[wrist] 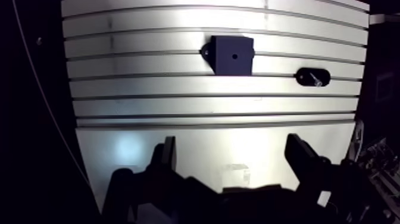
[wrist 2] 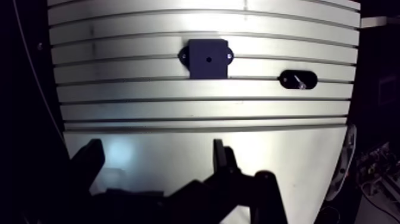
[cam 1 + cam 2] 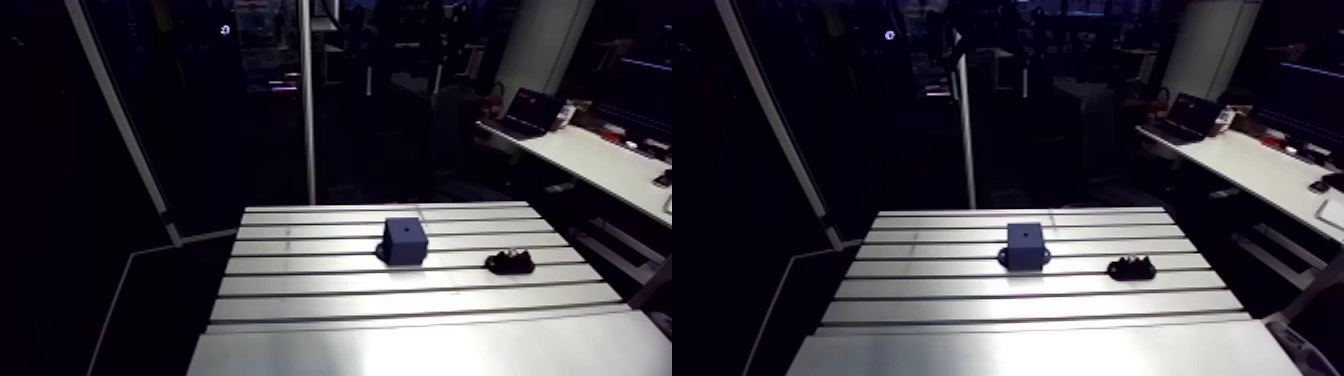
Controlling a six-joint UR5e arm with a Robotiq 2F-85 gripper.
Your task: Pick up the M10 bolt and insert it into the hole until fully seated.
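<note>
Gripper (image 1: 232,150) wide, holding nothing; bolt (image 1: 319,80) rests in black holder (image 1: 303,75) beside blue block (image 1: 232,55).

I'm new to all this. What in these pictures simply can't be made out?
Bolt: too small in the wrist view to show its thread; in the arm view it merges with its dark holder.
Hole in the block: only a dot in both views, depth hidden.
Gripper: absent from the arm view; its base is cut off at the wrist view's edge.

The desk (image 1: 178,104) is grooved aluminium with a soft sheen; the dark block (image 1: 233,55) looks matt, the bolt (image 1: 318,80) shiny metal.
</note>
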